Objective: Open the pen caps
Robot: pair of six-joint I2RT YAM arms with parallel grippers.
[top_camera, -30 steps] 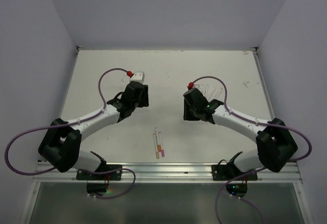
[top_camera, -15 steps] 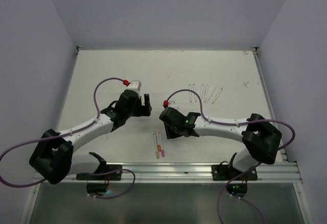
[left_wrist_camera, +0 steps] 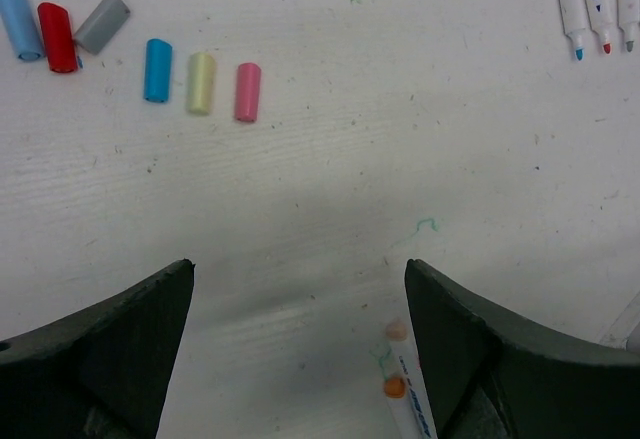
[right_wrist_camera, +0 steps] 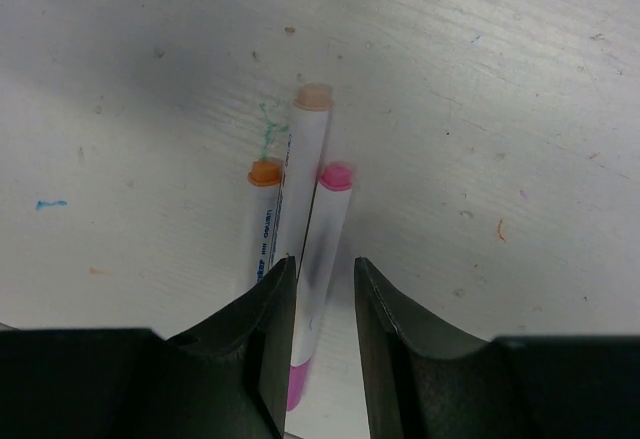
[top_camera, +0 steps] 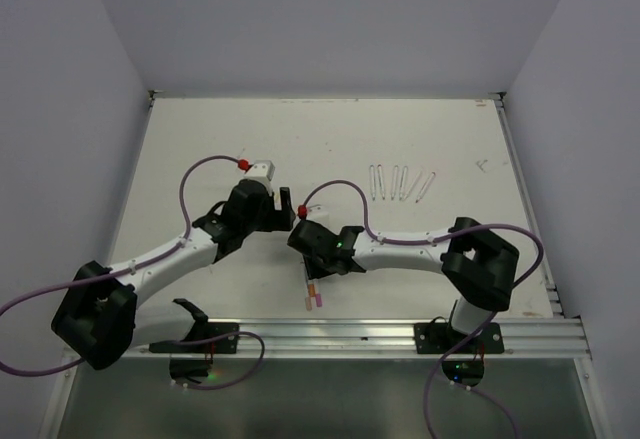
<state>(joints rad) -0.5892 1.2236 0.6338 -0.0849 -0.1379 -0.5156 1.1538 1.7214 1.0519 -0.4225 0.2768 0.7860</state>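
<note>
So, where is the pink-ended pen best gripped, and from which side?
I would grip the pink-ended pen by its white barrel, from straight above, fingers across it: it lies flat, touching the peach-ended pen, so that side is tight.

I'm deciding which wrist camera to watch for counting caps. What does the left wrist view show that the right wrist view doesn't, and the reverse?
Only left wrist: six loose caps at top left and three uncapped pen tips at top right. Only right wrist: a pink-ended pen lying between the narrowly open jaws of the right gripper. Both: the orange-ended pen and the peach-ended pen, side by side on the table.
</note>
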